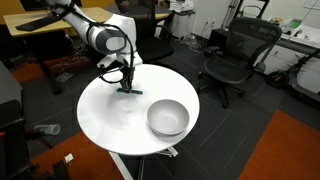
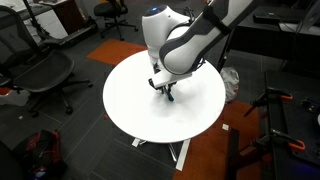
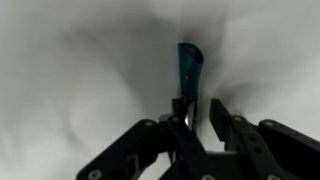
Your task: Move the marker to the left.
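Note:
The marker (image 3: 190, 68) shows in the wrist view as a thin stick with a teal end pointing away over the white table. Its near end lies between my fingers, against the left one, with a visible gap to the right one. My gripper (image 3: 200, 112) is open around it. In both exterior views the gripper (image 1: 128, 88) (image 2: 163, 90) is down at the surface of the round white table (image 1: 105, 115) (image 2: 135, 110), and the marker itself can be made out under the fingers there.
A grey bowl (image 1: 168, 118) stands on the table near its edge, apart from the gripper. Office chairs (image 1: 235, 55) (image 2: 40, 75) stand around the table. Desks and cables lie further off on the dark floor.

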{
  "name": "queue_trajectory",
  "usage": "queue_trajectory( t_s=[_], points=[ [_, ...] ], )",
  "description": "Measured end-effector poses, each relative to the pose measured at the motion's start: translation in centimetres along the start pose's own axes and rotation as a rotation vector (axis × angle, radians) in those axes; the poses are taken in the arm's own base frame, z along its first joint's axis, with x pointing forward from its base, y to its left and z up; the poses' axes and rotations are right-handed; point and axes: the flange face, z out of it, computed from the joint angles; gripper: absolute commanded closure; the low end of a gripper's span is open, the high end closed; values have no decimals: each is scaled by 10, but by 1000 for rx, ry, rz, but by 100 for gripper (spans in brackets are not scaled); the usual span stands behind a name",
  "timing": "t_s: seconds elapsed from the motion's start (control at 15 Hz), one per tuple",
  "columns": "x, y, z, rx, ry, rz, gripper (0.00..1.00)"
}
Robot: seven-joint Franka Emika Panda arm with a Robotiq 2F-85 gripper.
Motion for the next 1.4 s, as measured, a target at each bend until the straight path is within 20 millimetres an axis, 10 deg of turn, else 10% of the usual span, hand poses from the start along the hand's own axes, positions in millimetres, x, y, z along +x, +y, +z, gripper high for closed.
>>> queue_trajectory(
  t_s=[0.47,1.4],
  points=[
    [2,-2,-9,12,10,-3,95],
    [-23,-38,-118,-24,-25,-52,95]
  ],
)
